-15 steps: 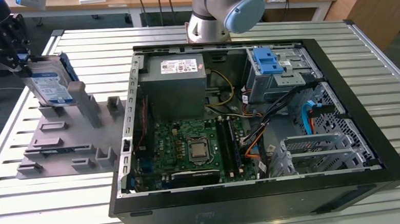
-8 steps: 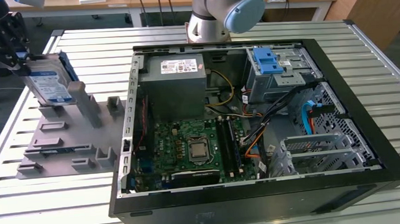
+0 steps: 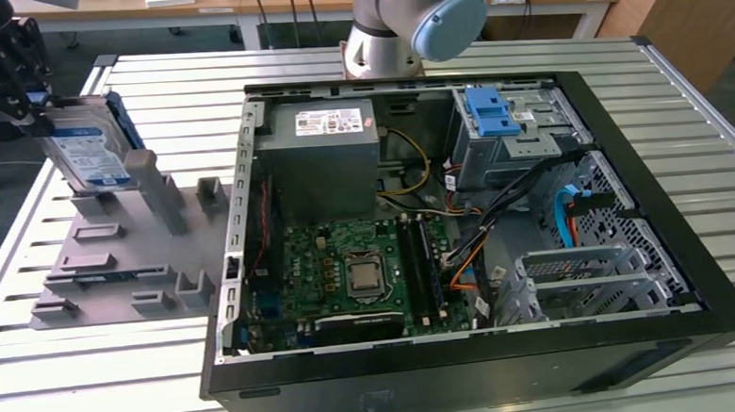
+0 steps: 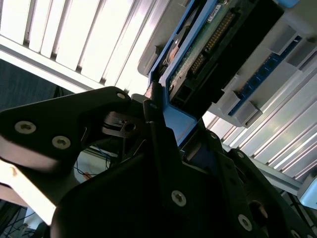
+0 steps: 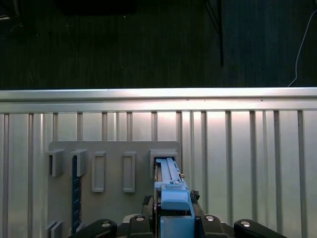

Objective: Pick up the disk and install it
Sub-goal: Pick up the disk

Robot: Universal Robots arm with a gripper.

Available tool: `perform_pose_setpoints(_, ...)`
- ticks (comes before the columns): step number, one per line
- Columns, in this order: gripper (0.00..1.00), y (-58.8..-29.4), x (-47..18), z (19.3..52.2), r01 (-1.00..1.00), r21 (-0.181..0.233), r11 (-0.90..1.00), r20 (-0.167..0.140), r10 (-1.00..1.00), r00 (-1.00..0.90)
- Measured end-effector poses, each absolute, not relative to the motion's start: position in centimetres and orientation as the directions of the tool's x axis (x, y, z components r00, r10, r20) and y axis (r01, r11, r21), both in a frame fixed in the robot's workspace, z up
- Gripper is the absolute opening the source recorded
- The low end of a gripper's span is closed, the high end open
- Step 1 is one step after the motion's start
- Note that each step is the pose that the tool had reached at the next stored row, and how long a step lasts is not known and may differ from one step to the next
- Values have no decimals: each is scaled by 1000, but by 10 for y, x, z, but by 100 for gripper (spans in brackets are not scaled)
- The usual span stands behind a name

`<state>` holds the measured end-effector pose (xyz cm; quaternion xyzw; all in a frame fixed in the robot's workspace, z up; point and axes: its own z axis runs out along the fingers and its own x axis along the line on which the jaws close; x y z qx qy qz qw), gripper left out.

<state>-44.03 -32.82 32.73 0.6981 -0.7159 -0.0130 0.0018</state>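
No print can be made out. A white-and-blue label (image 3: 94,159) is carried on the disk (image 3: 77,134), a white sticker (image 3: 325,121) on the grey metal box (image 3: 322,175); the lettering is too small.

Tall post (image 3: 155,191) of grey fixture (image 3: 107,276) stands just beside the disk (image 3: 88,150), on exterior view's right. Air above the post is free. Worktop (image 3: 87,381) beyond the fixture is open. Inside open case (image 3: 706,292), black cables (image 3: 524,193) crowd the drive cage (image 3: 521,132).
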Motion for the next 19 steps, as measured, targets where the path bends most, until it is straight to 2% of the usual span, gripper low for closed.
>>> perform_pose_setpoints(19, 36, -328, -440, 336, -999, 21, 25, -16, -1000, -25)
